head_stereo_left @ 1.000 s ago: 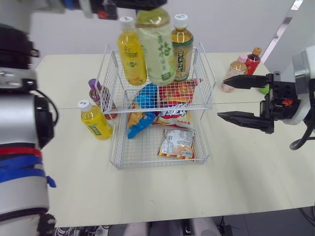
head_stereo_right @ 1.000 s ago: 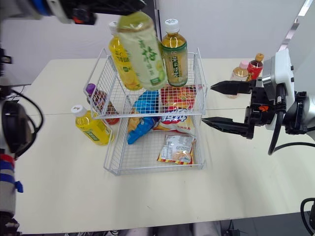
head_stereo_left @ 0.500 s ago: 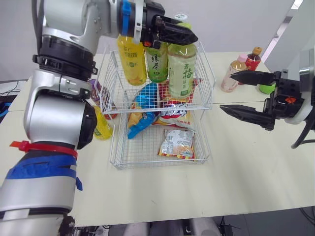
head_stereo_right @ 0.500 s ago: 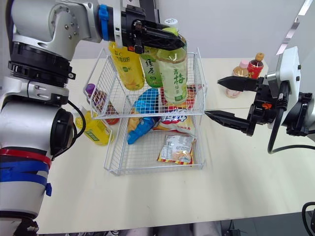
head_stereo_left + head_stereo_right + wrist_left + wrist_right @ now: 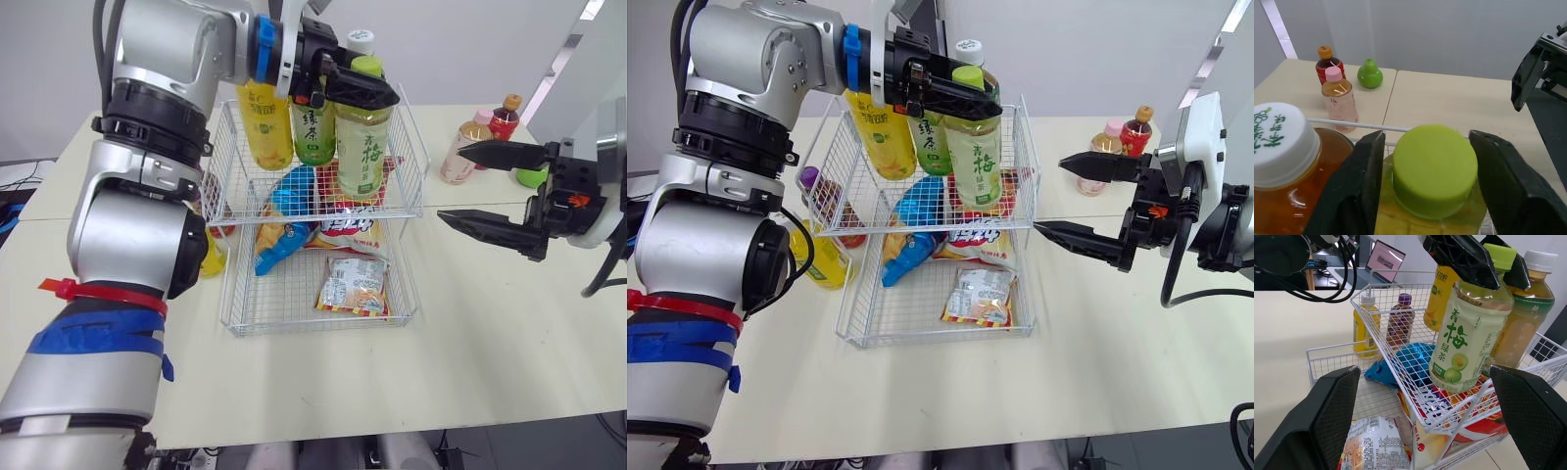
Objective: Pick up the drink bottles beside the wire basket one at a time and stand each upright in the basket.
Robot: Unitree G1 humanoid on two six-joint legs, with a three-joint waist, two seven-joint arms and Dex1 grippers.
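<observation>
The left claw (image 5: 370,90) is opening around the green cap of a tea bottle (image 5: 362,147). The bottle stands straight up in the top shelf of the wire basket (image 5: 294,315), on its right side, just beside a white-cap bottle (image 5: 1520,333); a yellow bottle (image 5: 265,122) stands further left on the same shelf. Its bottom is down at the wires, but I cannot tell if it sits on them. The right claw (image 5: 453,184) is spread wide and holds nothing; it hangs over the table (image 5: 490,333), to the right of the basket.

More bottles wait outside: a small yellow one (image 5: 1364,325) and a purple-cap one (image 5: 1400,320) on the left of the basket; a pink-cap one (image 5: 460,152) and a red one (image 5: 505,116) far on the right.

Here is what I think could go wrong. If the claw lets go before the bottle rests on the wires, it may drop, wobble and tip. It is close to the near rail, so it could fall over onto the snack bags (image 5: 353,286) below. If the fingers drag on the cap as they open, they may pull it crooked. If it leans, it can bump the white-cap bottle and knock that one down too.
</observation>
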